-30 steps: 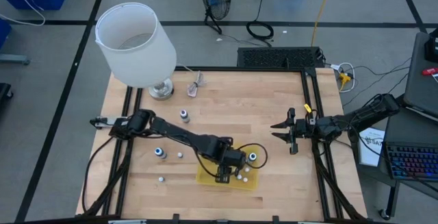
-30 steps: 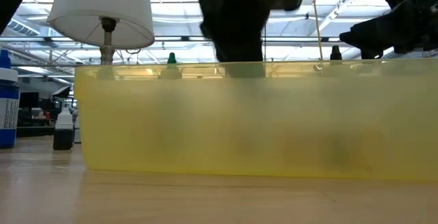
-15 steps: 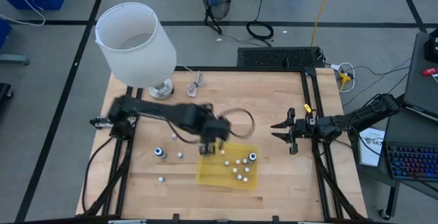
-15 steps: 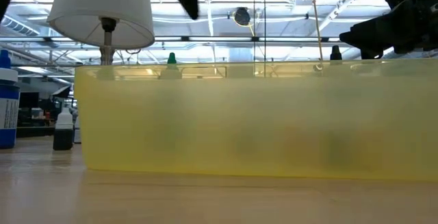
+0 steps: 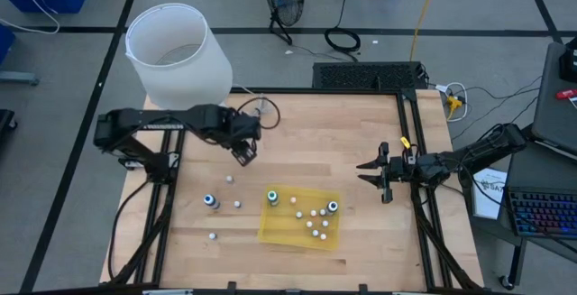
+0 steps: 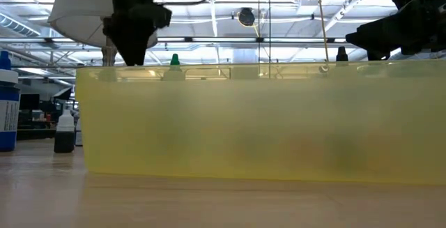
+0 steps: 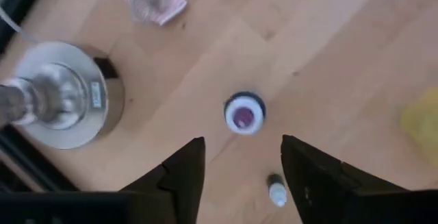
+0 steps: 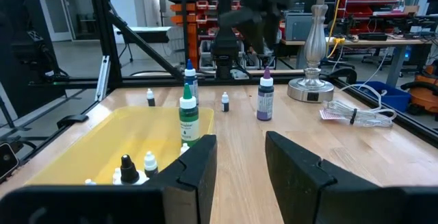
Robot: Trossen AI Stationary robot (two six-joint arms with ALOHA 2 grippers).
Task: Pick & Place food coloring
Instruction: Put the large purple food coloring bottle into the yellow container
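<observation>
The food coloring is a set of tiny bottles. Several stand in the yellow tray [image 5: 287,230], among them a green-capped one [image 5: 272,198] and a black-capped one [image 5: 333,207]. A blue bottle [image 5: 210,202] and small whitish ones [image 5: 237,204] stand loose on the wood to the tray's left. My left gripper [image 5: 243,154] hangs open, pointing down, above a purple-capped bottle [image 7: 244,113] that stands on the table near the lamp; its fingers [image 7: 185,169] hold nothing. A tiny bottle [image 7: 276,191] sits on the table just beside it. My right gripper [image 5: 368,170] waits open at the right.
A lamp with a white shade [image 5: 176,56] and a metal foot [image 7: 58,94] stands at the far left corner, close to my left gripper. A clear pinkish packet [image 5: 259,115] lies beside the lamp. Bare wood spreads across the table's middle and far right.
My left gripper has risen from over the yellow tray and swung toward the table's far left, rolling as it went. It now hangs over the purple-capped bottle by the lamp. The bottles in the tray have stayed where they were.
</observation>
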